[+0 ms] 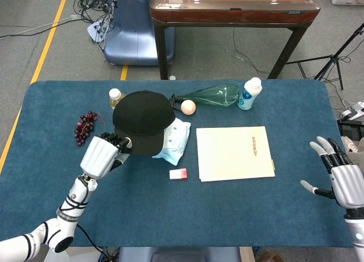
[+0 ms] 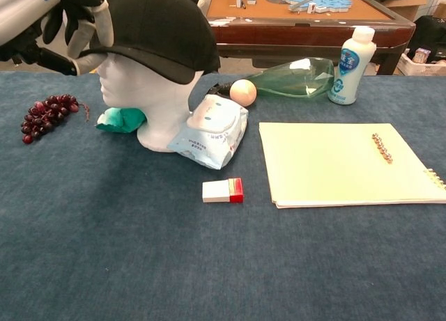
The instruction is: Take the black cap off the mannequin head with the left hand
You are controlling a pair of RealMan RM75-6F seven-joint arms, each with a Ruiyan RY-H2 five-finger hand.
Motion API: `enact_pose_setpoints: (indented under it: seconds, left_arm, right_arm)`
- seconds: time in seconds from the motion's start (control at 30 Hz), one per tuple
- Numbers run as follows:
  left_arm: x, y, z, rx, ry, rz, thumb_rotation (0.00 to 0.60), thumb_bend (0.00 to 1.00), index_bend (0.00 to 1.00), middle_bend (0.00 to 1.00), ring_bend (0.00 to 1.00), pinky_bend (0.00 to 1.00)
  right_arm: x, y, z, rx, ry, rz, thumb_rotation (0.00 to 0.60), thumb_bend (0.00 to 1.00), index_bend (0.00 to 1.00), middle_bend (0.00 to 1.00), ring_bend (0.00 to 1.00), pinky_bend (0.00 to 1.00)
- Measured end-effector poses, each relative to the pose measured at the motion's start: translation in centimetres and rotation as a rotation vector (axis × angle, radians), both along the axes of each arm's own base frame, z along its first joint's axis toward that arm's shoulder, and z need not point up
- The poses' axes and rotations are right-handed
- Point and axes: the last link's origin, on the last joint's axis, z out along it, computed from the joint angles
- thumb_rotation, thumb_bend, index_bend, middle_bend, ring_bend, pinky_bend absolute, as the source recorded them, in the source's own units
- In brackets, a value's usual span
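Black cap (image 2: 157, 28) sits on the white mannequin head (image 2: 150, 98), toward the left rear of the worktop (image 1: 170, 211). Brim points toward the robot and is tipped upward, face exposed beneath. Left hand (image 2: 52, 18) is at the brim's left side; fingers (image 2: 87, 32) pinch the brim edge. Cap's crown lies to the right of that grip, still seated over the skull. Judged: lift must go up and leftward. Right hand (image 1: 340, 174) well apart at the far right edge, fingers spread, holding nothing.
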Motion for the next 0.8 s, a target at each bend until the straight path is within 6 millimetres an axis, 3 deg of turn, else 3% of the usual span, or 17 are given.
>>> enact_pose_setpoints:
  seconds: [0.3, 0.8]
  left_arm:
    - [1.5, 0.5, 2.1, 0.036, -0.036, 0.002, 0.600, 0.60, 0.62, 0.77, 0.64, 0.70]
    - [4.0, 2.2, 3.6, 0.085, -0.049, 0.018, 0.600, 0.60, 0.62, 0.77, 0.64, 0.71]
  right_arm:
    - [0.0, -0.1, -0.2, 0.005, 0.007, -0.005, 0.600, 0.00, 0.11, 0.09, 0.02, 0.19]
    - [-0.1, -0.4, -0.4, 0.016, 0.012, -0.016, 0.600, 0.00, 0.11, 0.09, 0.02, 0.19]
